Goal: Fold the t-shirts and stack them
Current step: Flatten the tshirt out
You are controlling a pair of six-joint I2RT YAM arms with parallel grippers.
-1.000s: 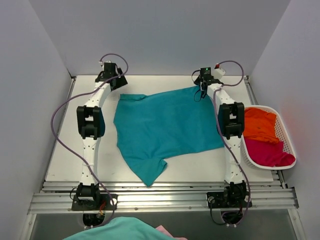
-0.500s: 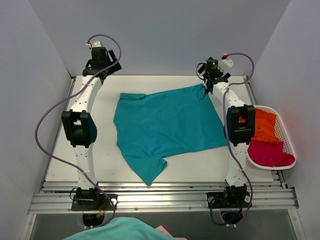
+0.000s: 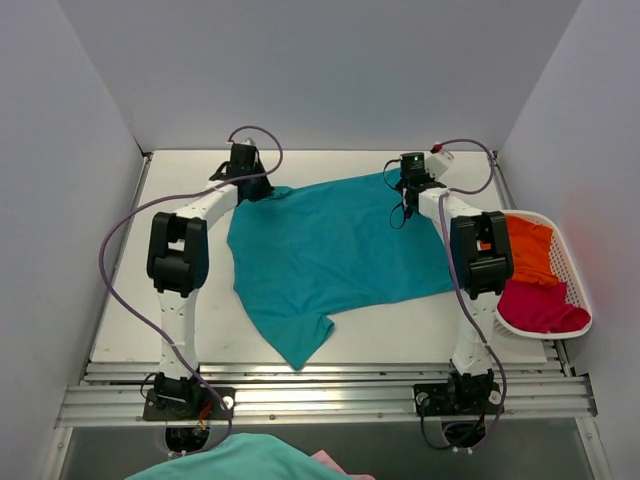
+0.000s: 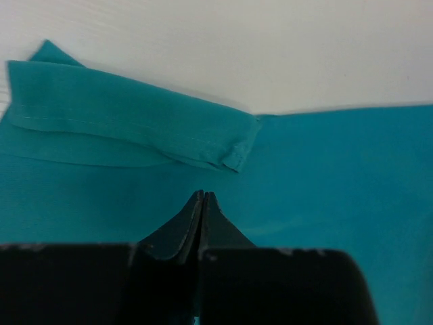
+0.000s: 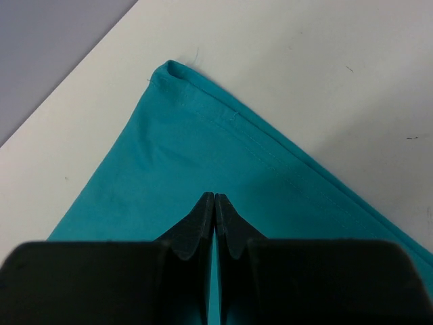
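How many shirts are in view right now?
3: teal shirt spread on the table; orange shirt and magenta shirt bunched in the basket at right. More may lie hidden beneath those; the cloth below the table's near edge is unclear.

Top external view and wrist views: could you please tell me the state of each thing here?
basket: upright, holding two shirts.
teal t-shirt: spread out, unfolded.
orange t-shirt: crumpled in basket.
magenta t-shirt: crumpled in basket.
left gripper: jaws shut, over teal cloth.
right gripper: jaws shut, over teal cloth.
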